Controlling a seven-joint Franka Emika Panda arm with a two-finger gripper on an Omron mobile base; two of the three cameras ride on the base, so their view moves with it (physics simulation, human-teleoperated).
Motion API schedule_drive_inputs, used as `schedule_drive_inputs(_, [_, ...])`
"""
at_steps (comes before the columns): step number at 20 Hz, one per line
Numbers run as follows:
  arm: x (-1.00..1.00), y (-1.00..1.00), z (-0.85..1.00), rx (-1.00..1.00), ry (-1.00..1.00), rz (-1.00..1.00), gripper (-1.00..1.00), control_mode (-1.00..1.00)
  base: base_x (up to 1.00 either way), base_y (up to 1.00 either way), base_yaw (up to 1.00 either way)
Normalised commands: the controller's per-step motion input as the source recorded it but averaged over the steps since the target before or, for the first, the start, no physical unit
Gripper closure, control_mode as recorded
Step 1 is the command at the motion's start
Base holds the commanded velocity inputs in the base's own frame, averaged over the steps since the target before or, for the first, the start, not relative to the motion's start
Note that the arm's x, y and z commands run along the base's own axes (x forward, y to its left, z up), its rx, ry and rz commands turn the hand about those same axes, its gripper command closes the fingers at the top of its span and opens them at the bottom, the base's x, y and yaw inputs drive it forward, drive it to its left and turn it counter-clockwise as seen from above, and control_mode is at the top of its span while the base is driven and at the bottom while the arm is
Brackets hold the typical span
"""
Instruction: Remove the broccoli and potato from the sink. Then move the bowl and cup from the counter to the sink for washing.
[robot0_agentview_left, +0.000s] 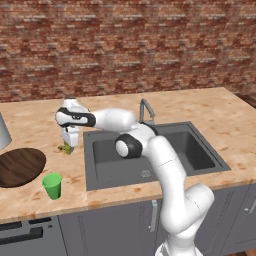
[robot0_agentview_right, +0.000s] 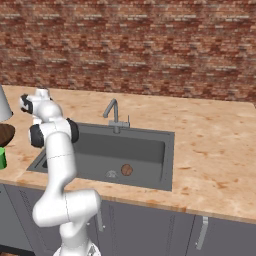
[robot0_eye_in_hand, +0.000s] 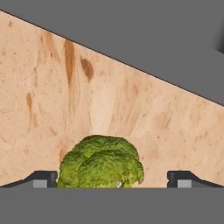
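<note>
The broccoli (robot0_agentview_left: 65, 148) (robot0_eye_in_hand: 101, 162) lies on the counter (robot0_agentview_left: 200, 107) just left of the sink (robot0_agentview_left: 105, 155). My gripper (robot0_agentview_left: 69, 145) (robot0_eye_in_hand: 112, 179) hangs straight over it, open. Its two fingertips (robot0_eye_in_hand: 43, 179) stand wide on either side of the floret without touching it. The potato (robot0_agentview_right: 127, 170) rests on the sink (robot0_agentview_right: 135, 150) floor beside the drain (robot0_agentview_right: 111, 174). The dark wooden bowl (robot0_agentview_left: 20, 166) sits at the left end of the counter. The green cup (robot0_agentview_left: 52, 185) stands upright in front of it, near the counter's front edge.
The faucet (robot0_agentview_left: 146, 111) (robot0_agentview_right: 115, 115) rises behind the sink. A tall pale vessel (robot0_agentview_left: 2, 131) stands at the far left behind the bowl. My arm reaches across the sink's left half. A brick wall backs the counter.
</note>
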Motion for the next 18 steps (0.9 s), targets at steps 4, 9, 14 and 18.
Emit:
schedule_drive_inputs(4, [-0.09, -0.05, 0.23, 0.0, 0.08, -0.06, -1.0, -1.0, 0.0, 0.0, 0.0])
schedule_drive_inputs(9, [-0.08, -0.06, 0.24, 0.0, 0.07, -0.05, -1.0, -1.0, 0.0, 0.0, 0.0])
schedule_drive_inputs(14, [-0.05, -0.07, 0.29, 0.0, 0.03, -0.05, -1.0, -1.0, 0.0, 0.0, 0.0])
schedule_drive_inputs(18, [-0.07, -0.12, 0.32, 0.0, 0.0, -0.03, -1.0, -1.0, 0.0, 0.0, 0.0])
